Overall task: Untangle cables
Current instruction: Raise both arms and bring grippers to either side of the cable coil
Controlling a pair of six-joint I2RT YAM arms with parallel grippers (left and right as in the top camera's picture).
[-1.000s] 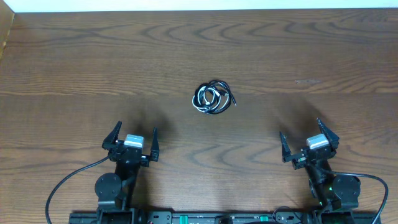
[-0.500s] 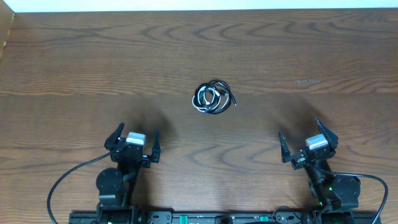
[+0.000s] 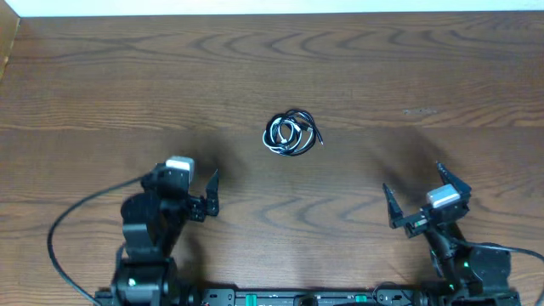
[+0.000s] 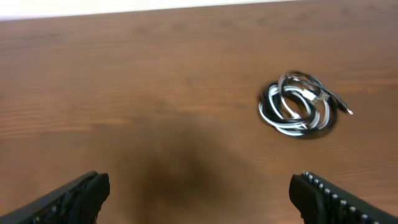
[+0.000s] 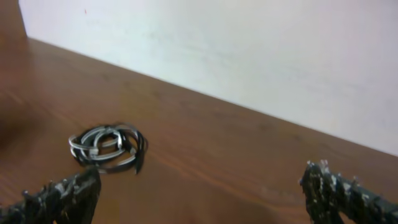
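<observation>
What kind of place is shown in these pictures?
Probably a robot lab workbench: a wooden table, a plain white wall behind it, and the left gripper and right gripper, both open, facing a small coil of cables.

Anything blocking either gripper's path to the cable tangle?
Nothing visible. The cables lie in one coiled bundle on the bare table, apart from both arms. The left gripper and right gripper are open, with only wood between them and the bundle.

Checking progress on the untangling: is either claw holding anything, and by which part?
Nothing is held: left claw and right claw are open, clear of the cables.
</observation>
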